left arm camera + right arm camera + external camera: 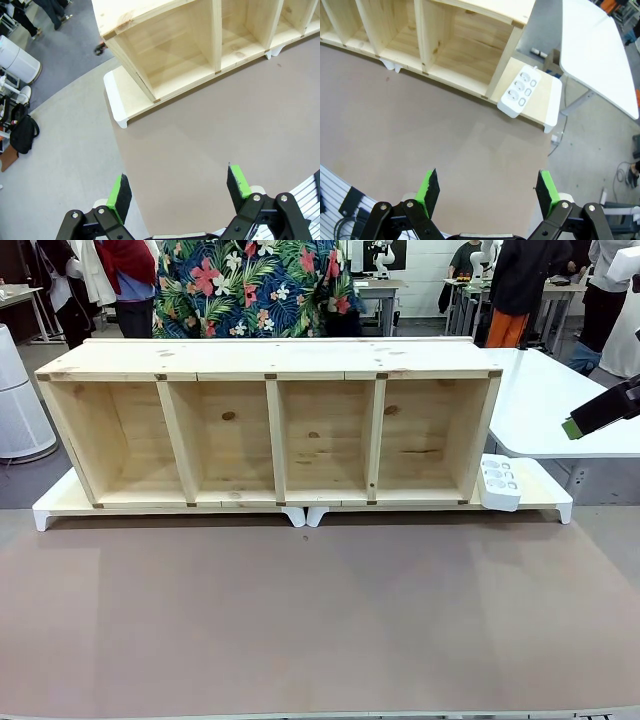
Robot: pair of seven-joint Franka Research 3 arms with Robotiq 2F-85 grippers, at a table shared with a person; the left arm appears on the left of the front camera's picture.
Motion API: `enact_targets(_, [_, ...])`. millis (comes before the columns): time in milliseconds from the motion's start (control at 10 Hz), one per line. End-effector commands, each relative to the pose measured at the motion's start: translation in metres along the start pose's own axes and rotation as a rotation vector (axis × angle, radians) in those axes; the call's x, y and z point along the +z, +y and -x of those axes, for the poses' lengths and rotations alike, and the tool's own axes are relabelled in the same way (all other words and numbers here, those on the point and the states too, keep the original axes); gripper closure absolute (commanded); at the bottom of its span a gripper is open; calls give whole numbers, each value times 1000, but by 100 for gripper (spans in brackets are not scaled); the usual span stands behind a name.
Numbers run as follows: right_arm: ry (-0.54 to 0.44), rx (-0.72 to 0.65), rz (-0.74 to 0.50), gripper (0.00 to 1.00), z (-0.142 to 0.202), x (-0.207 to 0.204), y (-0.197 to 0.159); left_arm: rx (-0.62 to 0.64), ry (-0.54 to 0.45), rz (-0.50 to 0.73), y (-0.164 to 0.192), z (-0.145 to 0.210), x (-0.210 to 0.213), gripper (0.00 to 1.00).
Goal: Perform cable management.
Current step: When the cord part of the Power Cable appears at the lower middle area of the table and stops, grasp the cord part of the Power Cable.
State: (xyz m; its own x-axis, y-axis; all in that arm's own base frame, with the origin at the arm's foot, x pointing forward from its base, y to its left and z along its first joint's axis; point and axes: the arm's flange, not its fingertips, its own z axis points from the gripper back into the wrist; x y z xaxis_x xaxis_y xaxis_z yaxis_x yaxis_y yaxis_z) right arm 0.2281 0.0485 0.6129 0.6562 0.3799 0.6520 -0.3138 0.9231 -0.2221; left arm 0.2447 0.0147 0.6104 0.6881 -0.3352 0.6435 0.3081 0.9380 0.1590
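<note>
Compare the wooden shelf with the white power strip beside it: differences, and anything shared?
The wooden shelf is bare pale wood; the power strip is white plastic. The shelf is far larger, spanning both risers; the strip is a small block at its right end. The shelf's four compartments open toward the robot; the strip's sockets face upward. Both rest on the white-legged risers.

The left jaws are black linked bars with silver screws (74,215) at the joints and bright green pads (120,192). The right jaws match, with green pads (429,186) too.
</note>
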Motion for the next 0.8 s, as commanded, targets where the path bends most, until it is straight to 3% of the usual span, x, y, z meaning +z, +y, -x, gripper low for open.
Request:
enact_targets(0, [-7, -6, 1, 0, -1, -1, -1, -2, 4, -2, -1, 0, 0, 0])
enact_targets(700, [-7, -6, 1, 0, -1, -1, -1, -2, 4, -2, -1, 0, 0, 0])
